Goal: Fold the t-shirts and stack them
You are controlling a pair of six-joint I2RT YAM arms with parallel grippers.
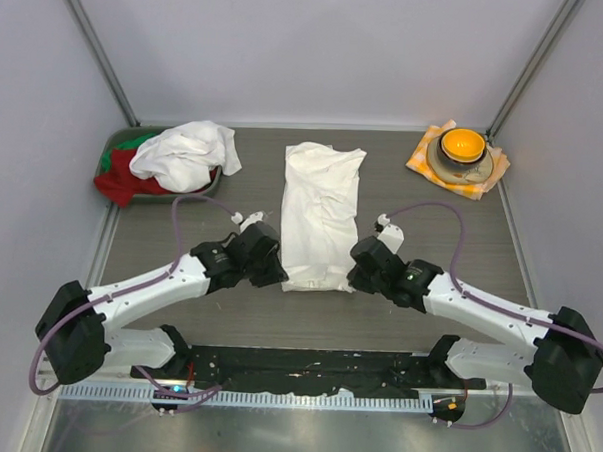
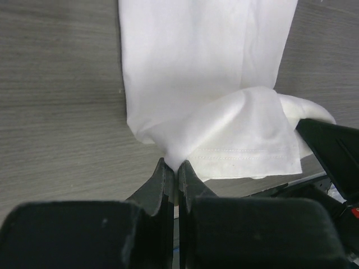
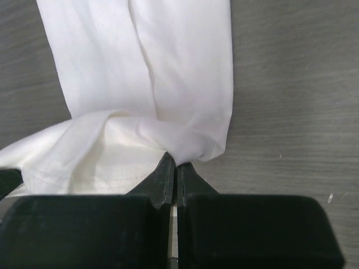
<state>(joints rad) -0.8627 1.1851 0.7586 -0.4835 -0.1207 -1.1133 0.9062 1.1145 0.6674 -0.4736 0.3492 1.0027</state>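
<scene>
A white t-shirt (image 1: 320, 212) lies folded into a long narrow strip down the middle of the table. My left gripper (image 1: 277, 276) is shut on its near left corner, the cloth pinched between the tips (image 2: 177, 164). My right gripper (image 1: 355, 279) is shut on the near right corner (image 3: 175, 161). The hem of the t-shirt (image 2: 241, 151) bunches up between the two grippers. A second white t-shirt (image 1: 184, 155) lies crumpled on the tray at the back left.
A dark tray (image 1: 118, 138) at the back left holds red and green garments (image 1: 118, 178) under the crumpled shirt. At the back right, a bowl with a yellow inside (image 1: 461, 151) stands on an orange-and-white checked cloth (image 1: 423, 156). Walls close in on three sides.
</scene>
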